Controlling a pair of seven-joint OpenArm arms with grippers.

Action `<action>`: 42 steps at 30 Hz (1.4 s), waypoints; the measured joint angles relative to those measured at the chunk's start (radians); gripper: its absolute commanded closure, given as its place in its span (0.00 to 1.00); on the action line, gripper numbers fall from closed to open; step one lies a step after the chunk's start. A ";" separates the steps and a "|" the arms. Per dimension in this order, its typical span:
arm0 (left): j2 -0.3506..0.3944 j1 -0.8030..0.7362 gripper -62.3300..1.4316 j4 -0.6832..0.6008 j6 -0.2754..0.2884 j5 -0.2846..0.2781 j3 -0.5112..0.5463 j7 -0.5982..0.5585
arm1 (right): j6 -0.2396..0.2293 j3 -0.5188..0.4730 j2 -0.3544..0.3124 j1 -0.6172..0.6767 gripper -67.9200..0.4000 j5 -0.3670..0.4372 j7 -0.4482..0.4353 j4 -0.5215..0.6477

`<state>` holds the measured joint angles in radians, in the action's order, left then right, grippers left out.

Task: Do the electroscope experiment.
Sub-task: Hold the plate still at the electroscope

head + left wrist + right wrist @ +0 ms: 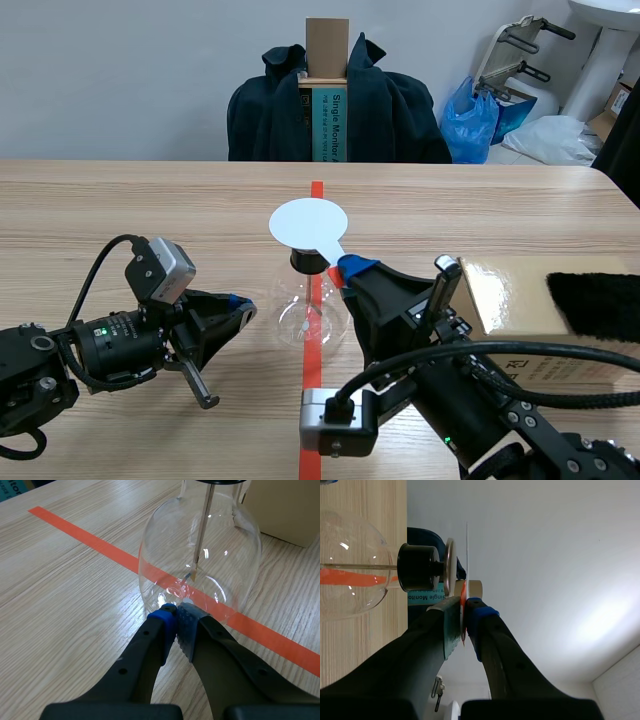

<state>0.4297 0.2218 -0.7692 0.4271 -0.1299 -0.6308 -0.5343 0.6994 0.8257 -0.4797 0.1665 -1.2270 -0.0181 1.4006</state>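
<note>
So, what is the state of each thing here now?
Electroscope flask: upright on the tape line, stoppered.
White disc: level, just above the flask's top plate, held.
Right gripper: shut on the white disc.
Left gripper: shut, empty, tips at the flask's base.
Black fur: lying on the box.

In the left wrist view the glass flask (200,550) is cut off at its neck. The right gripper (352,267) hides the narrow end of the white disc (308,222).

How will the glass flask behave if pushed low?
The glass flask looks thin and smooth: probably fragile, slippery to grip. Wide round bulb sits low, so a low push from the shut left pincer likely slides it; black stopper adds top weight, so higher pushes may tip it.
</note>
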 measured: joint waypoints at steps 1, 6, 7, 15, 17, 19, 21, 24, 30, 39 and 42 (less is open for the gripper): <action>0.000 0.000 0.93 0.000 0.000 0.000 0.000 0.000 | 0.000 0.000 0.000 0.000 0.98 0.000 0.000 0.000; 0.000 0.000 0.93 0.000 0.000 0.000 0.000 0.000 | 0.000 0.000 0.000 0.000 0.98 0.000 0.000 0.000; 0.000 0.000 0.93 0.000 0.000 0.000 0.000 0.000 | 0.000 0.000 0.000 0.000 0.98 0.000 0.000 0.000; 0.000 0.000 0.93 0.000 0.000 0.000 0.000 0.000 | 0.000 0.000 0.000 0.000 0.98 0.000 0.000 0.000; 0.000 0.000 0.93 0.000 0.000 0.000 0.000 0.000 | 0.000 0.000 0.000 0.000 0.98 0.000 0.000 0.000; 0.000 0.000 0.93 0.000 0.000 0.000 0.000 0.000 | 0.000 0.000 0.000 0.000 0.98 0.000 0.000 0.000; 0.000 0.000 0.93 0.000 0.000 0.000 0.000 0.000 | 0.000 0.000 0.000 0.000 0.98 0.000 0.000 0.000; 0.000 0.000 0.93 0.000 0.000 0.000 0.000 0.000 | 0.000 0.000 0.000 0.000 0.98 0.000 0.000 0.000; 0.000 0.000 0.93 0.000 0.000 0.000 0.000 0.000 | 0.000 0.000 0.000 0.000 0.98 0.000 0.000 0.000; 0.000 0.000 0.93 0.000 0.000 0.000 0.000 0.000 | 0.000 0.000 0.000 0.000 0.98 0.000 0.009 0.000; 0.000 0.000 0.93 0.000 0.000 0.000 0.000 0.000 | 0.000 0.000 0.000 0.000 0.98 0.000 0.023 0.000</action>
<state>0.4297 0.2218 -0.7692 0.4271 -0.1299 -0.6308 -0.5343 0.6994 0.8257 -0.4797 0.1665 -1.2270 0.0044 1.4006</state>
